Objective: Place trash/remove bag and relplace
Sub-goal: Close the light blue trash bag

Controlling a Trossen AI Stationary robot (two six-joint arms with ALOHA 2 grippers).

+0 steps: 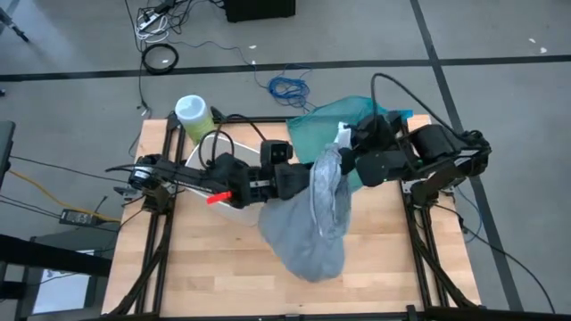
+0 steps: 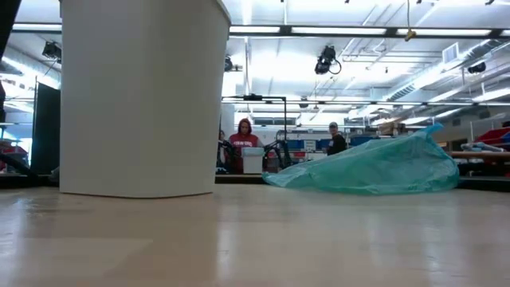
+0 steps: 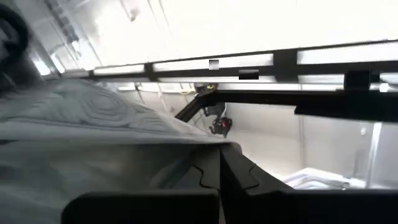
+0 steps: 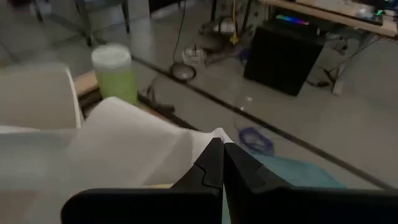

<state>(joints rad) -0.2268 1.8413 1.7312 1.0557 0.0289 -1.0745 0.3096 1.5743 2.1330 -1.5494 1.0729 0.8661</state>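
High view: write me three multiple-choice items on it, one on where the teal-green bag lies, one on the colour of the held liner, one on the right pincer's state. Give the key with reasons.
1. Where does the teal-green bag lie?
A. Inside the bin
B. On the table's right corner, at the top of the high view
C. On the floor

2. What colour is the liner hanging between the arms?
A. Black
B. Yellow
C. Pale grey-white

3. How does the right pincer stand?
A. Shut on the liner
B. Wide open over the bin
C. Holding the green container

Key: 1 B, the teal-green bag lies there, apart from the white bin. 2 C, the liner is pale grey-white. 3 A, the right pincer has its tips together on the liner's edge; the left pincer grips it too.
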